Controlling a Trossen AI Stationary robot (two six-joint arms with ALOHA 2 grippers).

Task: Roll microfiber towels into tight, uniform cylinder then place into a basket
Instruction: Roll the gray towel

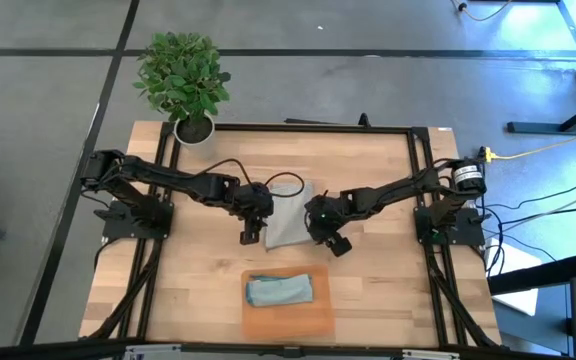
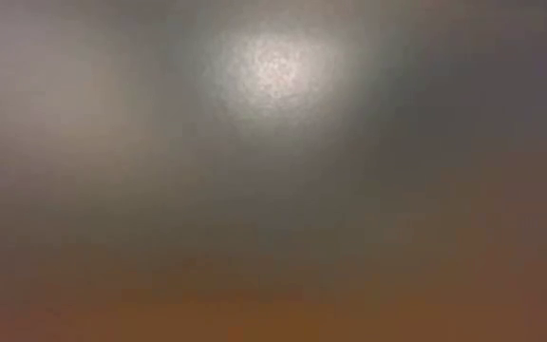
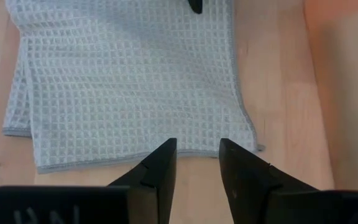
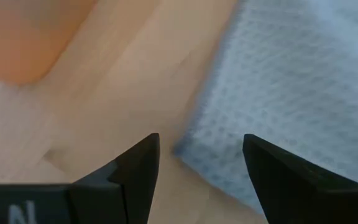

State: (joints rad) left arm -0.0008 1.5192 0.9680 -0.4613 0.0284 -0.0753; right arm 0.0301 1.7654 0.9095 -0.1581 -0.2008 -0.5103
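**Grey towel flat between two open hands**

On the worktop, seen from above, the grey towel lies spread between both arms, with the left hand at one side edge and the right hand at the other. The blue towel already sits in the basket, beyond both hands' reach for now. A potted plant stands at the far corner.

The low view shows nothing readable.

In the left wrist view, the left hand hovers released, fingers parted just short of the towel's hem, gripping nothing.

In the right wrist view, the right hand is spread wide over a towel corner, empty.

The waffle cloth looks light, limp and grippy; pinching a hem or corner seems best.
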